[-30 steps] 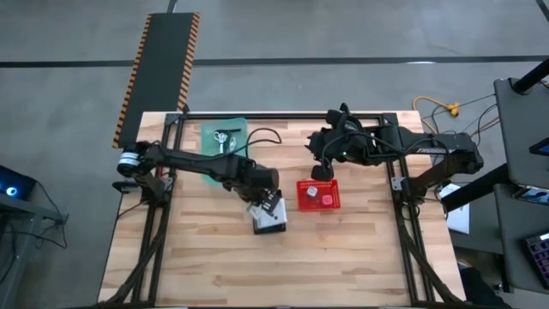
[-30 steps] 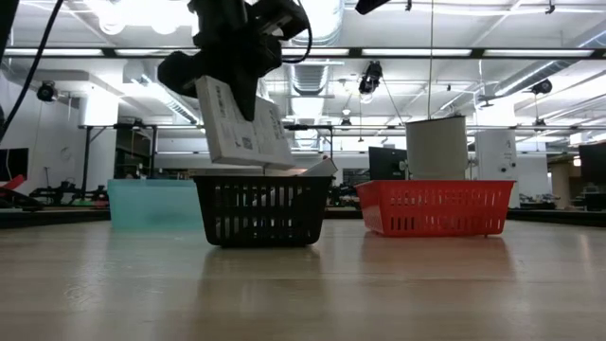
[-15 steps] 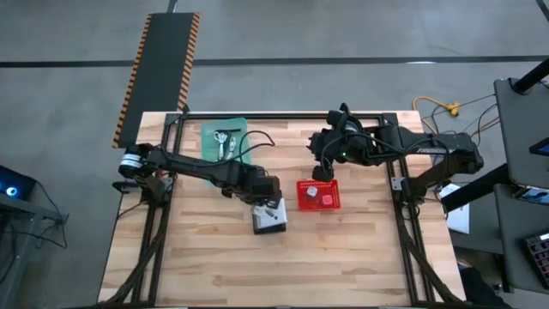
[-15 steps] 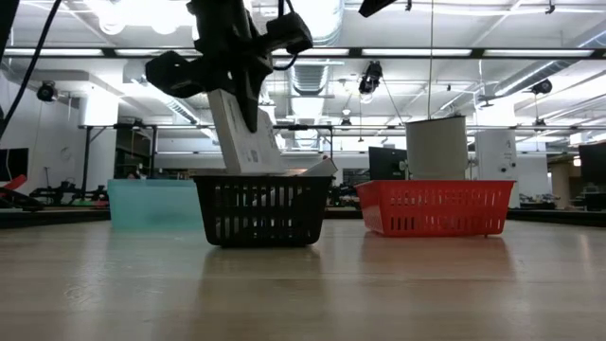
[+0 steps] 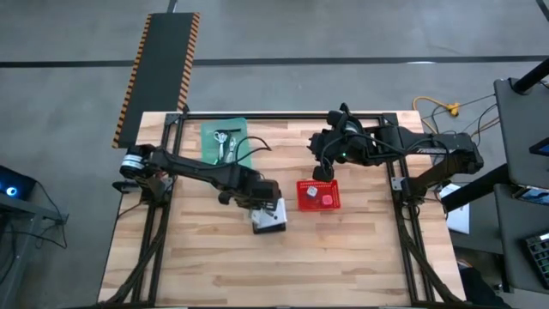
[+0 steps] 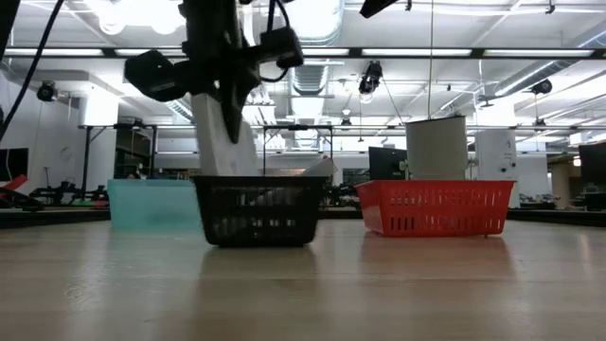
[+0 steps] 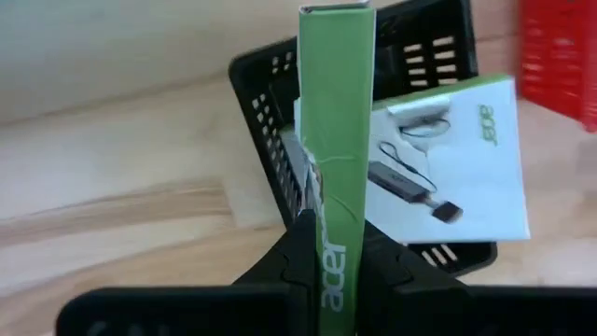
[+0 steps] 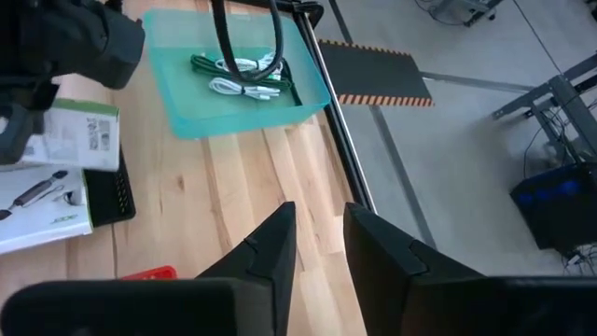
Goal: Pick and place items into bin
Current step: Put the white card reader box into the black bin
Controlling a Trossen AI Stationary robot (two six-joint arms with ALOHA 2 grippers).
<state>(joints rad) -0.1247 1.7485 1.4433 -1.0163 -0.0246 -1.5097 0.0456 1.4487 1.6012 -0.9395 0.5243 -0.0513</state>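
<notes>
My left gripper [image 7: 338, 233] hangs over the black bin [image 6: 260, 213], shut on a flat white box with a green edge [image 7: 336, 112], one of the items. That box shows nearly upright in the low view [image 6: 222, 142]. A second white printed box [image 7: 448, 159] lies tilted on the bin's top, one end over the rim. My right gripper [image 8: 319, 238] waits above the far edge of the red basket [image 5: 302, 204], open a little, with nothing between its fingers. My left gripper pinches the box between its two fingers, one on each broad face, by the upper end of its green edge [image 7: 336, 201]. The fingers come from above, pointing down. The box hangs nearly upright below them, its lower end [image 6: 232, 172] at the bin's rim.
The red basket [image 6: 436, 208] stands right of the black bin [image 5: 283, 225] and holds a small pale cube [image 5: 310, 194] and a pink blob [image 5: 326, 199]. A teal tray [image 5: 210, 146] with coiled cables sits at the far left. Bare wood lies toward the near edge.
My left gripper has rolled about its own axis and sunk a little toward the black bin. The box it holds has turned from showing its broad printed face, tilted, to standing nearly upright and edge-on, with its lower end down at the bin's rim.
</notes>
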